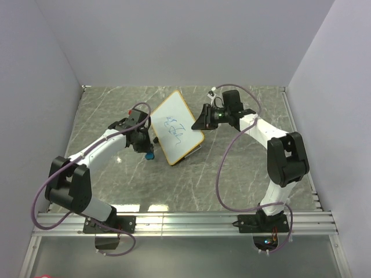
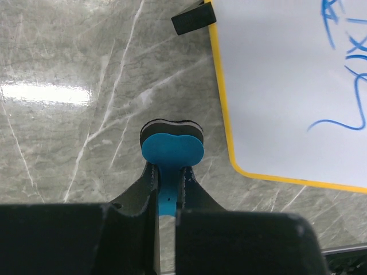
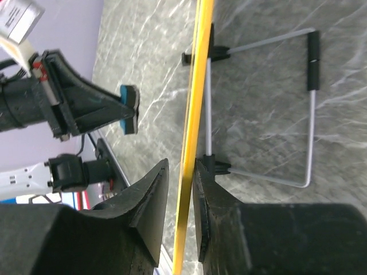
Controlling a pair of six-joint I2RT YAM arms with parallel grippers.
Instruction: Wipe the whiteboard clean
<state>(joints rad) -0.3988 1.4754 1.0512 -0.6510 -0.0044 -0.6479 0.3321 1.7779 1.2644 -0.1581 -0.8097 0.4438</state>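
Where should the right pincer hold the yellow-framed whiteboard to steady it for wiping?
On the thin yellow frame edge of the propped whiteboard, coming from its right side as the right pincer does: one finger in front, one behind, clear of the rear wire stand and blue scribbles.

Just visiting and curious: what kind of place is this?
Probably a robot test cell in a lab: two arms bolted to a metal rail, plain white walls boxing in a marble-look table, with only a whiteboard to work on.

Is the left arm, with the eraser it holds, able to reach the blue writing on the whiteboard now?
Probably yes: the eraser sits just beside the whiteboard, nothing lies between, and the right tool is closing on the frame edge.
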